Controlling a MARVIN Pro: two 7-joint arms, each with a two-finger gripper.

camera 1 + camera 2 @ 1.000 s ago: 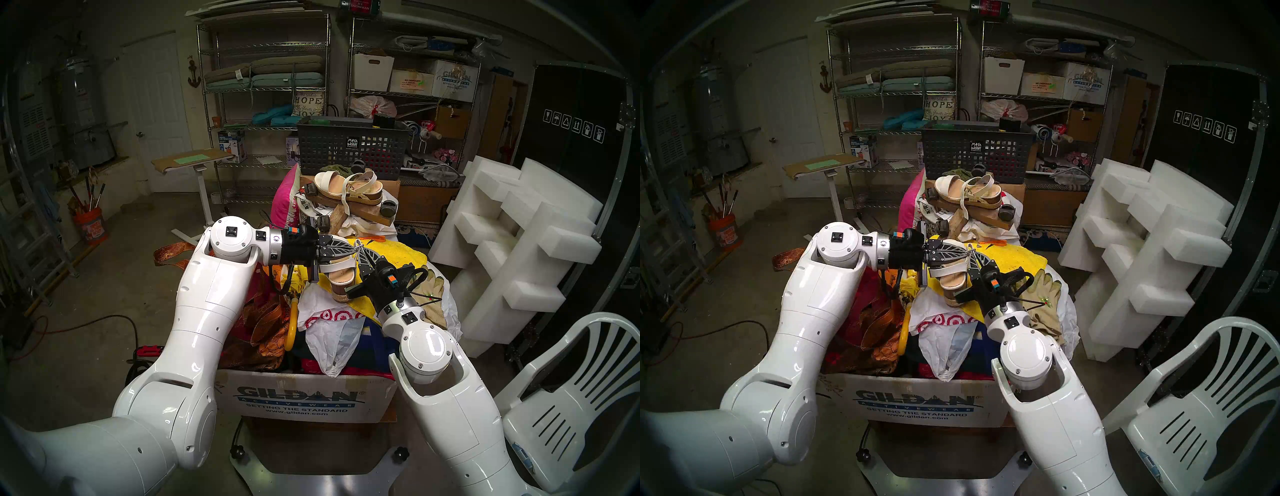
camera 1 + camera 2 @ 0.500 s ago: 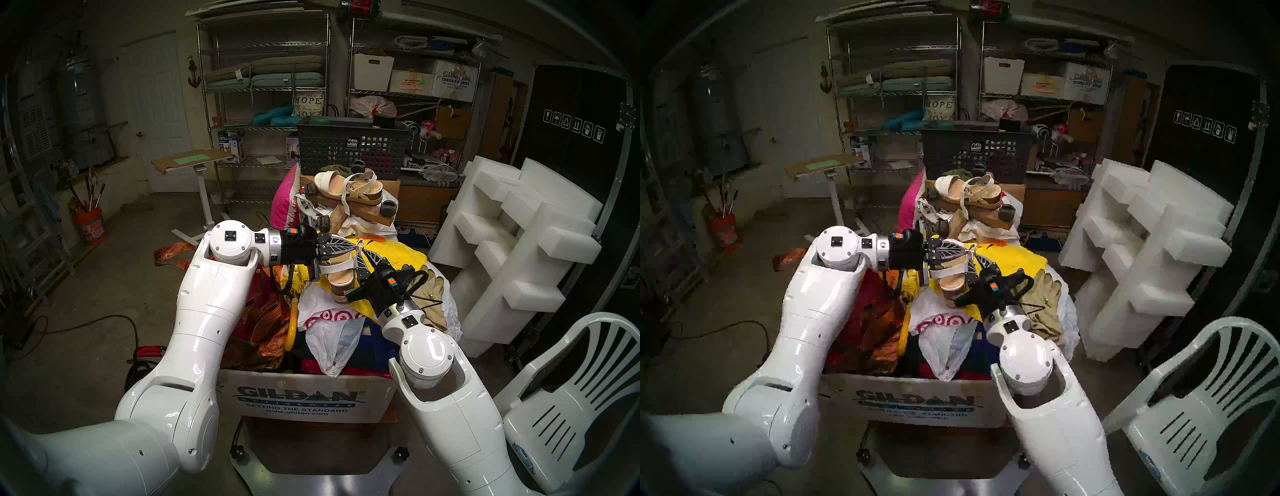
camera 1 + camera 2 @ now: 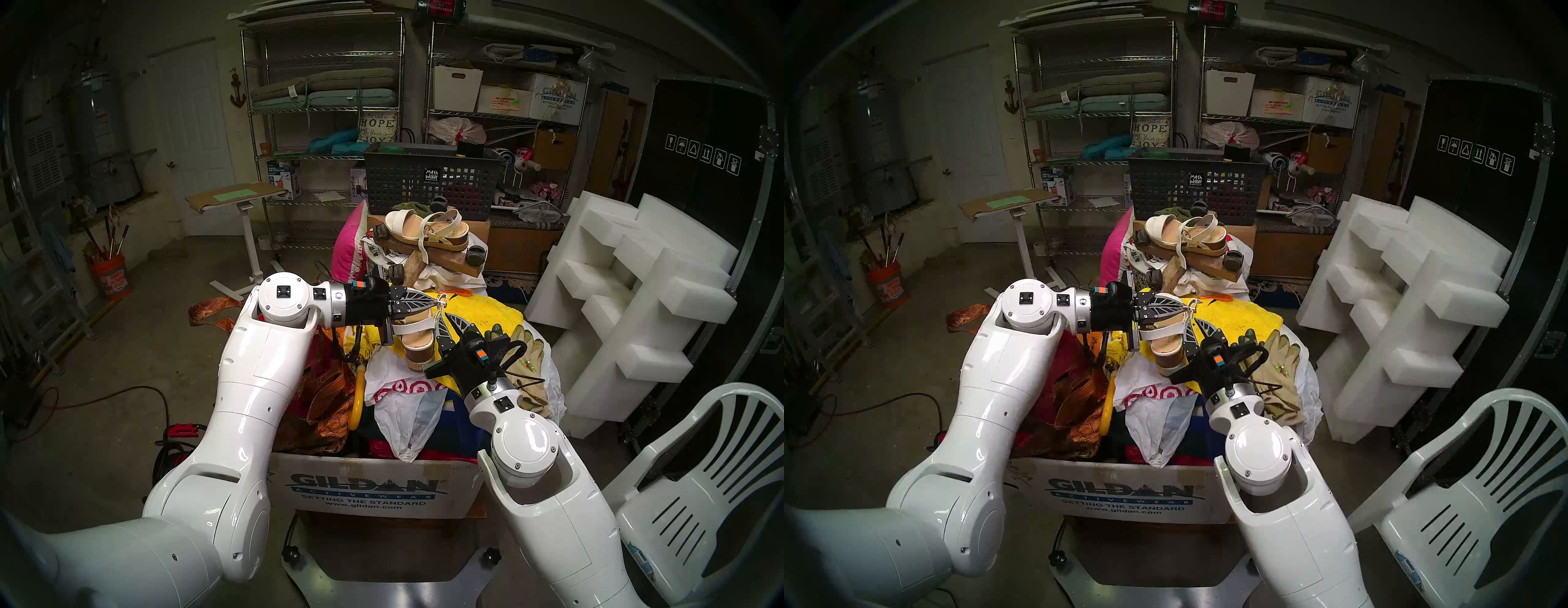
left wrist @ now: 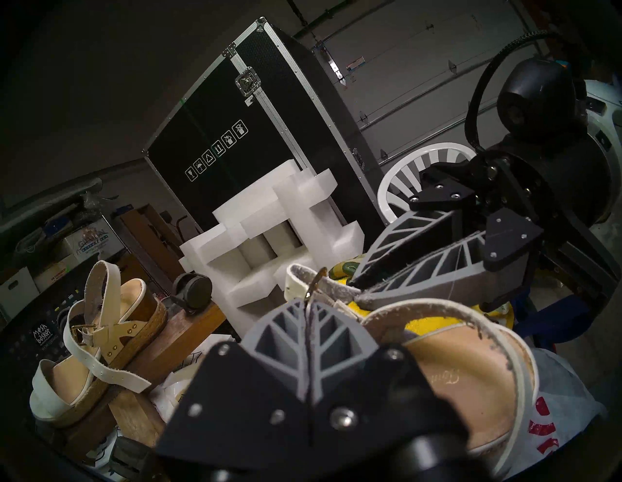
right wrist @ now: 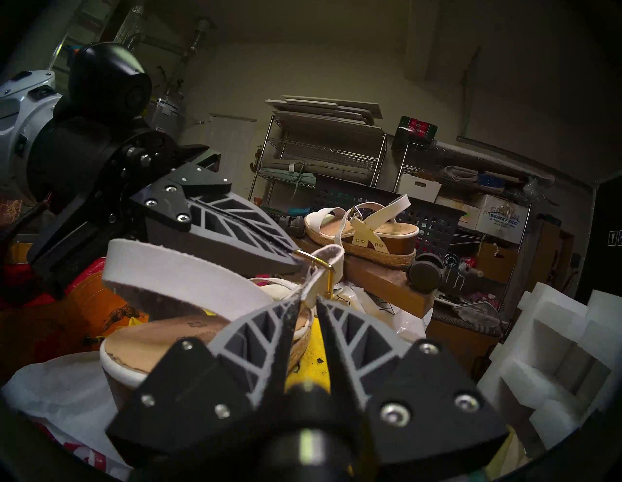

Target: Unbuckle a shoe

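The shoe (image 3: 418, 339), a white-strapped wedge sandal with a tan insole and jute sole, lies on the clutter piled in the box. My left gripper (image 3: 436, 300) comes in from the left and is shut on its thin ankle strap right at the gold buckle (image 5: 321, 266). In the left wrist view the left gripper (image 4: 307, 304) shows closed pads with the buckle pin just beyond them. My right gripper (image 3: 444, 316) sits just below and to the right, its fingers slightly apart. In the right wrist view the loose strap end (image 5: 311, 289) hangs at the right gripper (image 5: 308, 301) tips, not clamped.
A flatter white platform sandal (image 3: 428, 235) rests on a wooden dolly behind. A yellow towel (image 3: 488, 310), work gloves (image 3: 530, 352) and plastic bags lie around the shoe on the Gildan box (image 3: 365, 488). Foam blocks (image 3: 628, 288) and a white chair (image 3: 700, 488) stand to the right.
My right gripper has opened a little and drawn back down and away from the buckle, letting the strap end slip to its tips. The left gripper stays shut and has barely moved.
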